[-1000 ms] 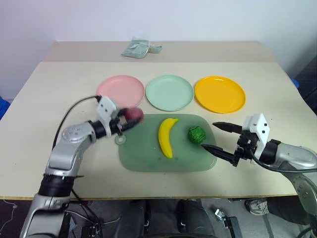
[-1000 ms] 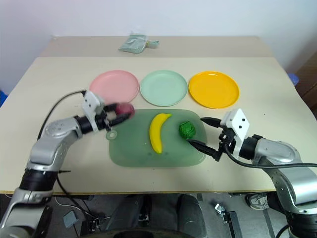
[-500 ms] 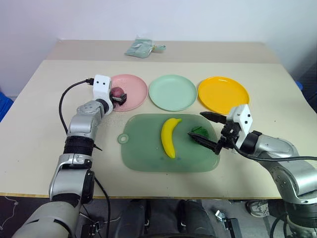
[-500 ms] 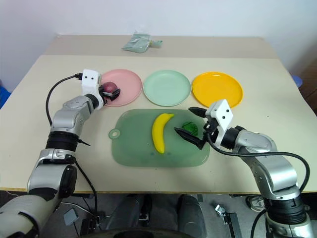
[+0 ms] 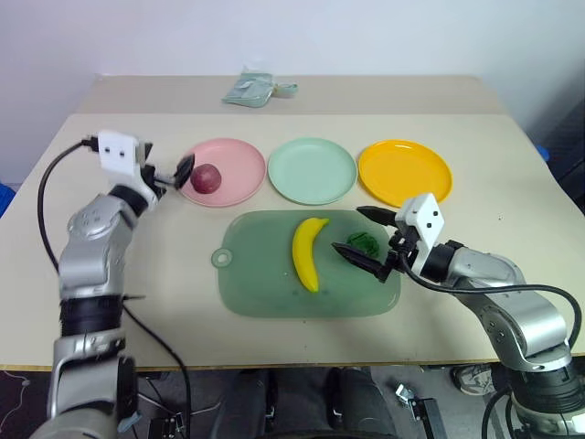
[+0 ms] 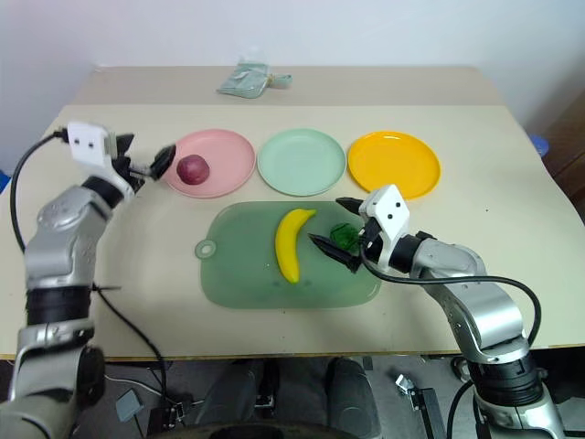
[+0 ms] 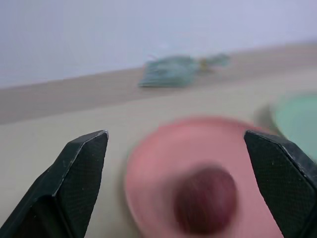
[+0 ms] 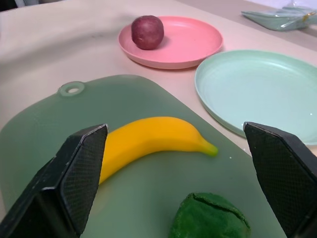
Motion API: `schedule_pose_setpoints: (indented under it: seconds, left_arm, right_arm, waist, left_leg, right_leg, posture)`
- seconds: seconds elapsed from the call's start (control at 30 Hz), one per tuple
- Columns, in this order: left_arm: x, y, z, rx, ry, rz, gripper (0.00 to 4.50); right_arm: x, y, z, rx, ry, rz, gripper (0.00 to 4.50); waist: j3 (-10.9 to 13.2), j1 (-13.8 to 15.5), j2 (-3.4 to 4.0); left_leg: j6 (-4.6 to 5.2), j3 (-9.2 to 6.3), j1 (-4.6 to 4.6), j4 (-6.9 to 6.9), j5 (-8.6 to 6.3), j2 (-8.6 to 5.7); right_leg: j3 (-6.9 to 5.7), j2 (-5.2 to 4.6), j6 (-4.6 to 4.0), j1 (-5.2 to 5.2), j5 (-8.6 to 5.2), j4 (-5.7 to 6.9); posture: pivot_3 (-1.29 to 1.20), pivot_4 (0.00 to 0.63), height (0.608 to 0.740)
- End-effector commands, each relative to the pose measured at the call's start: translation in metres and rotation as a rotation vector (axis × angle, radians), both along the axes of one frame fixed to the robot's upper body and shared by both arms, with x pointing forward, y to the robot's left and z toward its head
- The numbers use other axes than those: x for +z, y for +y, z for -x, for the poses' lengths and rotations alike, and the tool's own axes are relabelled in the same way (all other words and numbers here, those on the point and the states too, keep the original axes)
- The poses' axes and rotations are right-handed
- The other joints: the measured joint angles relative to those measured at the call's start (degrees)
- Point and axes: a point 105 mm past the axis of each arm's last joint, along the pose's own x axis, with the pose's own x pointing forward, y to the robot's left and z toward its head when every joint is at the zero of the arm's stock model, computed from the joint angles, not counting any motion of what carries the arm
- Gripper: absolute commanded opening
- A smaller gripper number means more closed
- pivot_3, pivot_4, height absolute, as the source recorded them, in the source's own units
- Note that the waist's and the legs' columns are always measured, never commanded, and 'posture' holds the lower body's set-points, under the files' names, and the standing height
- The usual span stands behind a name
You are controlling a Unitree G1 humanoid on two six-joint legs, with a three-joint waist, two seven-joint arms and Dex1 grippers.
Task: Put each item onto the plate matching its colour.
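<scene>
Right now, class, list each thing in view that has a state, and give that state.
red fruit: resting on pink plate
banana: lying on cutting board
green ball: on cutting board
mint plate: empty
yellow plate: empty
left gripper: open
right gripper: open, above green ball

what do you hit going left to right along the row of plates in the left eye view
left gripper → dark red fruit on the pink plate → pale green plate → yellow-orange plate

Fruit (image 5: 206, 177) on leftmost plate (image 5: 239, 165); banana (image 5: 308, 251) left of ball (image 5: 366, 244) on board (image 5: 265, 283)
</scene>
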Motion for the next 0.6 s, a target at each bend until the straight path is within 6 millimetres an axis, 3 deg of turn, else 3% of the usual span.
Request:
schedule_pose_setpoints:
  seconds: [0.03,0.17,0.23,0.37,0.47,0.6]
  left_arm:
    - [0.001,-0.033,0.04,-0.261,-0.01,-0.107,4.47]
    - [-0.031,-0.058,0.086,-0.475,0.127,-0.146,4.47]
    - [-0.042,-0.062,0.098,-0.509,0.163,-0.153,4.47]
    - [-0.05,-0.059,0.104,-0.501,0.182,-0.163,4.47]
    - [-0.048,-0.058,0.106,-0.503,0.173,-0.161,4.47]
    - [-0.05,-0.057,0.107,-0.504,0.174,-0.16,4.47]
  right_arm:
    - [0.012,0.01,0.003,0.045,-0.029,-0.014,4.5]
    - [0.009,0.023,0.002,0.081,0.013,0.01,4.5]
    - [0.006,0.032,0.001,0.09,0.035,0.042,4.5]
    - [-0.003,0.053,-0.006,0.045,0.13,0.108,4.5]
    - [-0.012,0.06,-0.016,-0.062,0.271,0.124,4.5]
    - [-0.021,0.07,-0.019,-0.111,0.334,0.168,4.5]
  waist:
    - [0.0,-0.17,-0.01]
    - [0.0,-0.21,0.01]
    - [-0.01,-0.18,0.02]
    - [-0.01,-0.24,0.03]
    - [-0.02,-0.27,0.04]
    - [-0.02,-0.18,0.05]
  left_leg:
    - [0.0,-0.01,0.0,0.01,0.0,-0.01]
    - [0.0,0.0,0.0,-0.04,-0.03,0.0]
    - [0.0,0.01,0.01,-0.03,-0.03,0.02]
    - [0.0,0.01,0.01,-0.03,-0.02,0.03]
    - [0.0,0.01,-0.02,-0.04,-0.03,0.03]
    - [0.0,0.01,-0.05,-0.07,-0.03,0.0]
  right_leg:
    - [0.0,-0.01,0.0,0.03,0.0,-0.01]
    - [0.03,-0.05,-0.02,-0.02,-0.01,-0.05]
    - [0.04,-0.07,-0.03,-0.03,-0.01,-0.03]
    - [0.06,-0.08,-0.07,-0.09,-0.02,0.02]
    - [0.12,-0.15,-0.08,-0.14,-0.01,0.04]
    - [0.12,-0.18,-0.08,-0.19,-0.01,0.02]
  posture:
    - [0.0,0.15,0.74]
    - [0.0,0.15,0.74]
    - [0.0,0.15,0.74]
    - [0.0,0.15,0.74]
    - [0.0,0.15,0.74]
    - [0.0,0.15,0.74]
